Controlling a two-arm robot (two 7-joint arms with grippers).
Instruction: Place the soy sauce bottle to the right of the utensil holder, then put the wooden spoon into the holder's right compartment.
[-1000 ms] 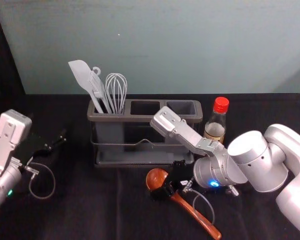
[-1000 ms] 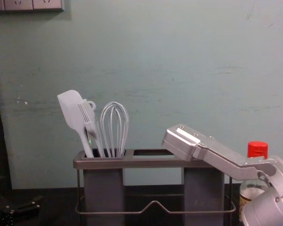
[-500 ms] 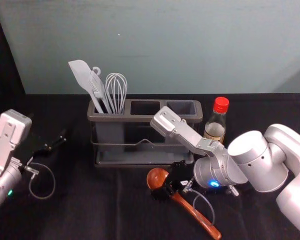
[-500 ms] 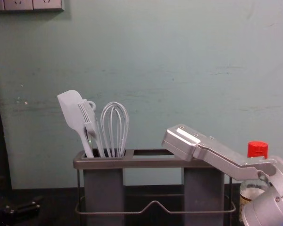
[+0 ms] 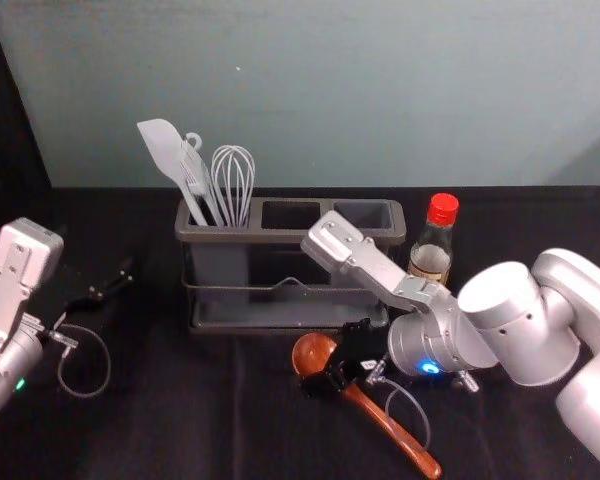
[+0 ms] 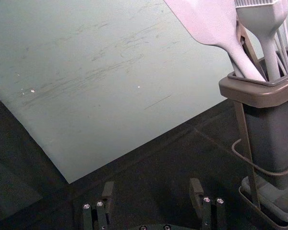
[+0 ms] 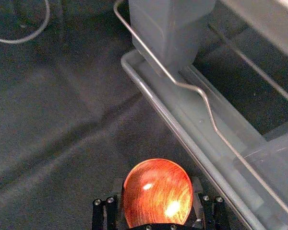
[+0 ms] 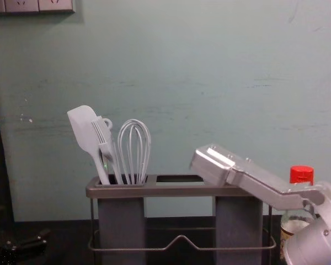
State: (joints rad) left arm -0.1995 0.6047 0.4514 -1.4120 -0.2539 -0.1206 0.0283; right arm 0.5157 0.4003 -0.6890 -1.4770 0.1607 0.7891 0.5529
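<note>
a bottle [image 5: 433, 250] is standing beside the holder [image 5: 290, 237]. the right gripper [image 5: 334, 362] is reaching low, spread around the spoon [image 5: 390, 428]. the left gripper [image 5: 98, 265] is hanging left, wide open, empty.

A pale grey-green wall [image 5: 380, 90] with faint scuffs stands behind the black-draped table [image 5: 180, 430]. Wall sockets [image 8: 22, 5] sit high at the left; a soft shadow [image 5: 595, 165] falls across the wall's right side.

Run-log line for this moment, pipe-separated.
soy sauce bottle: upright, right of holder | wooden spoon: in front, not inserted | right hand: at spoon's bowl end, grip unclear | left hand: open, left of holder
</note>
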